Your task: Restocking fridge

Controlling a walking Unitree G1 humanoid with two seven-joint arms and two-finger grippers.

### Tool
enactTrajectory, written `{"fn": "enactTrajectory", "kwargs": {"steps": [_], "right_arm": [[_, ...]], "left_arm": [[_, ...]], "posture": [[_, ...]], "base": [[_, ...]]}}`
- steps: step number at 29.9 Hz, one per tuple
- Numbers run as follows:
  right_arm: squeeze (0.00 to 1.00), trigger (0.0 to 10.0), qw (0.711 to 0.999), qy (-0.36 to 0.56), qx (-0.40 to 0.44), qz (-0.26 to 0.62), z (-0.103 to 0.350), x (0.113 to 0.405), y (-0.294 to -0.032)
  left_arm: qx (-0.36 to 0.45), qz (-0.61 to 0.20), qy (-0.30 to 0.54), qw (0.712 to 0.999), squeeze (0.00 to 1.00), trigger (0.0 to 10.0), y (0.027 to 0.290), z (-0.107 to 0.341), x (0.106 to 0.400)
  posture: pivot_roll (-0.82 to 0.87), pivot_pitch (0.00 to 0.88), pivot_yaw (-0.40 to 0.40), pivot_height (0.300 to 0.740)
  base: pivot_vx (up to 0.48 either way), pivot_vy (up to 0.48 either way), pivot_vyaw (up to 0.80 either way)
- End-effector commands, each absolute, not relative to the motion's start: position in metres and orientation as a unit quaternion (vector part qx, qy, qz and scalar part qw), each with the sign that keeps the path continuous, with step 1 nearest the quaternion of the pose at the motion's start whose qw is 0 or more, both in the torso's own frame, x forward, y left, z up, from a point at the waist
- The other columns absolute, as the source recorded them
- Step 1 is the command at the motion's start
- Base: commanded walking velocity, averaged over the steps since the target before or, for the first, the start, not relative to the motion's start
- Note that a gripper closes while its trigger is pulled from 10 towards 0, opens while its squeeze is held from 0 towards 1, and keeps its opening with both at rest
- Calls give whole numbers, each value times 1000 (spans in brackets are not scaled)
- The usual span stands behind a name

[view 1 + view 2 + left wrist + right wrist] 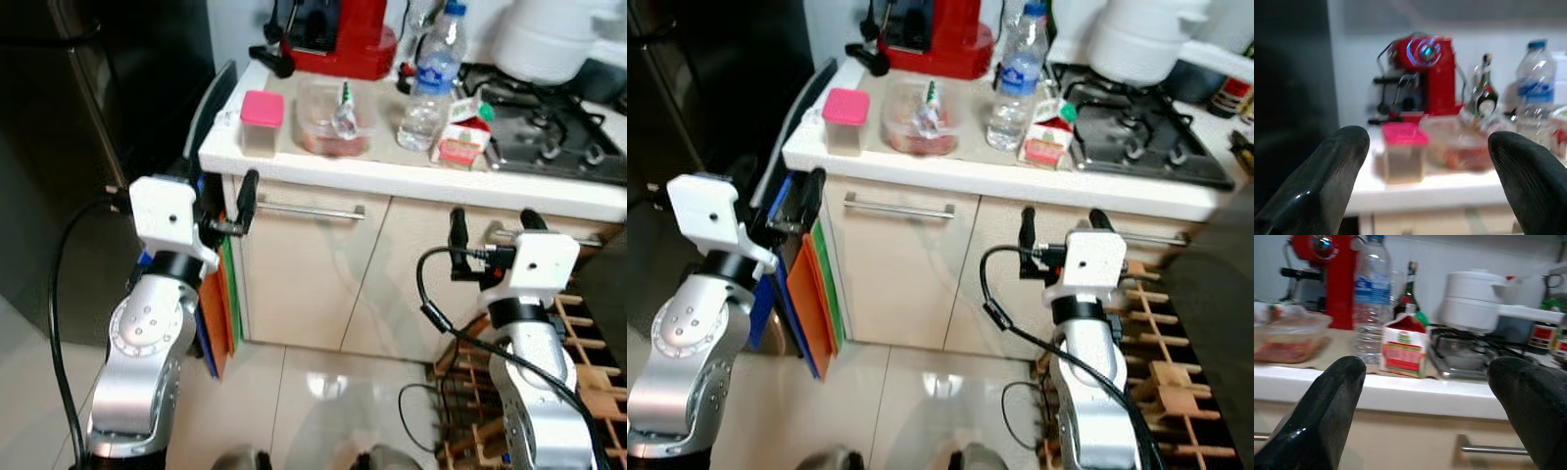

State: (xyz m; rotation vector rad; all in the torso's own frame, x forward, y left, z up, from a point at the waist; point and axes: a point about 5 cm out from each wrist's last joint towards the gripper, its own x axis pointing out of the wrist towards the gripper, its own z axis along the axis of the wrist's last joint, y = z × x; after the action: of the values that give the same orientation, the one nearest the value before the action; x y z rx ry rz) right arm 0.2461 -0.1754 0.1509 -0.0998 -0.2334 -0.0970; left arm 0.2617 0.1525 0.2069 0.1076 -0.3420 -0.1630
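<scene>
Both silver arms are raised in front of the cabinet, a little above counter height. Left gripper (227, 201) sits just beside the counter's left corner, fingers spread wide, nothing between them; its wrist view looks across at the small clear tub with the pink lid (1404, 152). Right gripper (495, 233) hangs in front of the cream cabinet doors (323, 274), a little higher than the countertop, released too, fingers parted, nothing held.

White countertop (294, 162) edge runs left to right beyond both claws. Near the left corner stands the pink-lidded tub; next along, a clear plastic container of red food (335, 119); then a clear plastic water bottle with blue cap (432, 78), upright; then a small red-and-white carton with green cap (462, 132), just beside the bottle. Behind them, against the wall, a red coffee machine (338, 34). Right of the carton, a steel gas hob (549, 132) with a white pot (549, 39) on it.

Dark fridge (69, 147) stands left of the counter, door shut. Orange and green flat boards (220, 304) lean in the gap between fridge and cabinet, right behind the left arm. Wooden rack (568, 333) stands on the floor by the right arm. Open tile floor (323, 401) lies between the arms.
</scene>
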Motion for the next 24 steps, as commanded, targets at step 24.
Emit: {"fn": "enactTrajectory", "kwargs": {"steps": [24], "right_arm": [[0, 10000, 990, -102, -74, -68, 142, 238, -179]], "left_arm": [[45, -105, -152, 982, 0, 10000, 135, 233, 284]], "posture": [[-26, 0, -47, 703]], "base": [[360, 0, 0]]}}
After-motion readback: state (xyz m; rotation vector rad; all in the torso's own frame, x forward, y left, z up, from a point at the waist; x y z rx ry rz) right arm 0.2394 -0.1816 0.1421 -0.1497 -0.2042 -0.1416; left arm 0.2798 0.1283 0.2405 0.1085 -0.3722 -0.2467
